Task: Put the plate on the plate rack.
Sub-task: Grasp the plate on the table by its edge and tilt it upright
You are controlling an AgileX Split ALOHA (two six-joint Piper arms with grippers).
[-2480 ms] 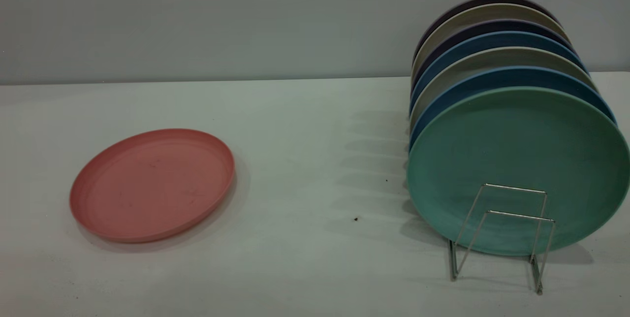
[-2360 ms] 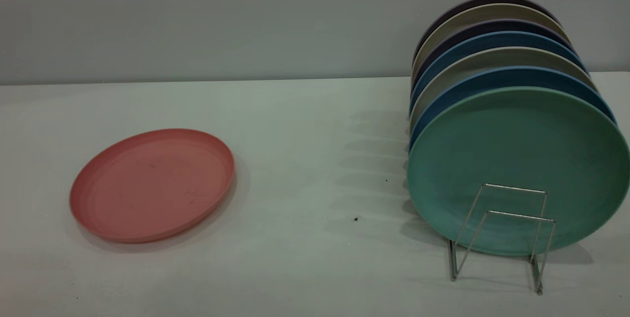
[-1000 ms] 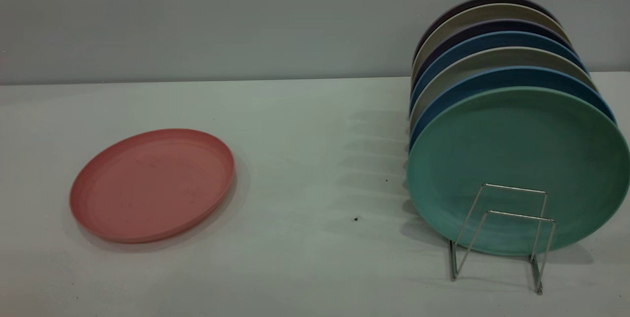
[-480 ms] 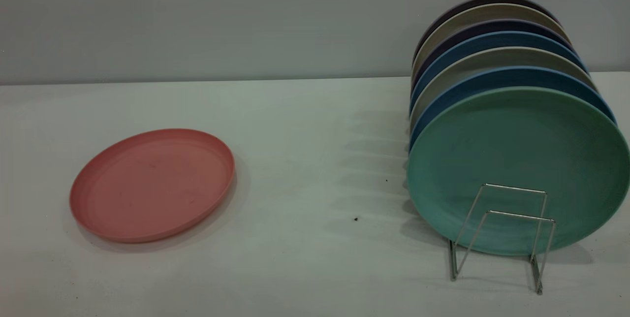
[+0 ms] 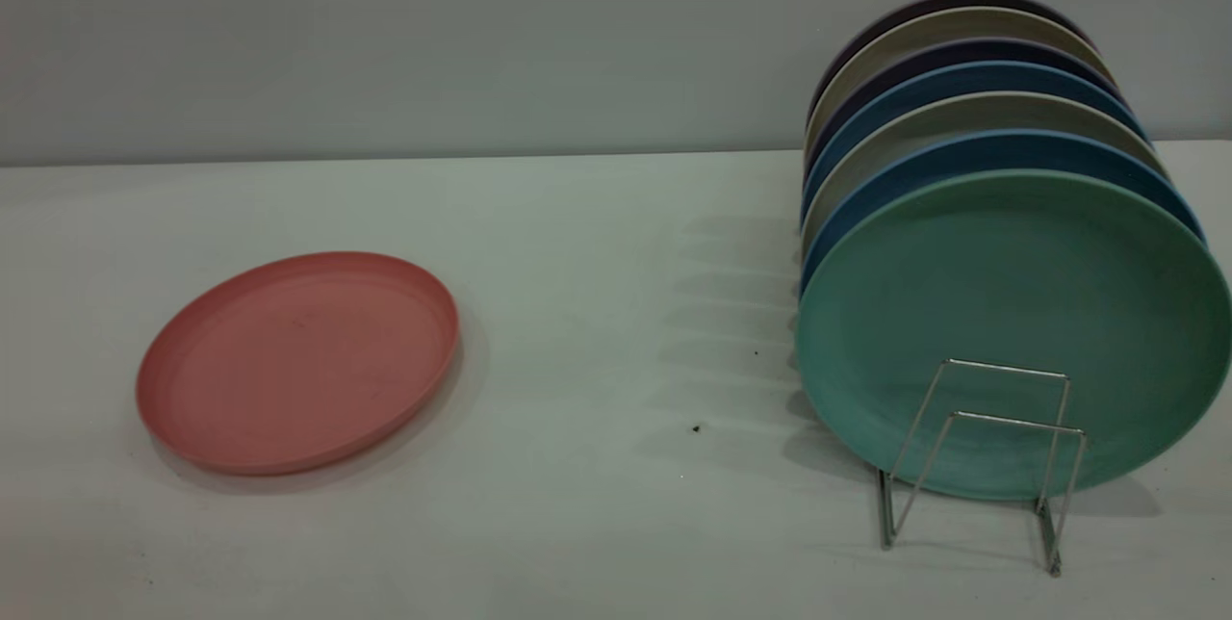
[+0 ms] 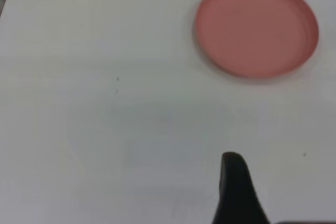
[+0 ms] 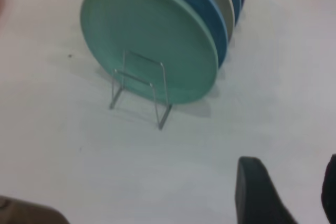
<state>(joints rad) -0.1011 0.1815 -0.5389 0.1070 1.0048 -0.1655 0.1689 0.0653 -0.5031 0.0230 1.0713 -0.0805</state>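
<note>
The plate (image 5: 296, 362) lies flat, rim up, on the white worktop (image 5: 597, 312), well apart from the plate rack (image 5: 977, 452) and to its left in the exterior view. Nothing touches it. The strip of worktop between plate and rack carries only a small dark speck (image 5: 695, 428), nearer the rack.

The plate rack holds a row of plates on edge, leaning back toward the wall (image 5: 404, 33). Frontmost is a teal-green plate (image 5: 1011, 312); just behind it a blue plate (image 5: 982, 153), then a grey-beige one (image 5: 972, 110), another blue one (image 5: 962, 76), and darker and pale rims further back. Two squared wire loops stand bare in front of the teal-green plate, one just behind the other; the slot between them holds nothing.

Left wrist view: the plate (image 6: 257, 27) sits well ahead of the left claw (image 6: 237, 190). Only one dark finger (image 6: 234, 182) shows above bare worktop, but this claw is open.

Right wrist view: the right claw (image 7: 287, 192) hovers over bare worktop near the rack (image 7: 139, 88), on the side of the teal-green plate (image 7: 149, 38). Its two dark fingers (image 7: 254, 190) stand apart, nothing between them.
</note>
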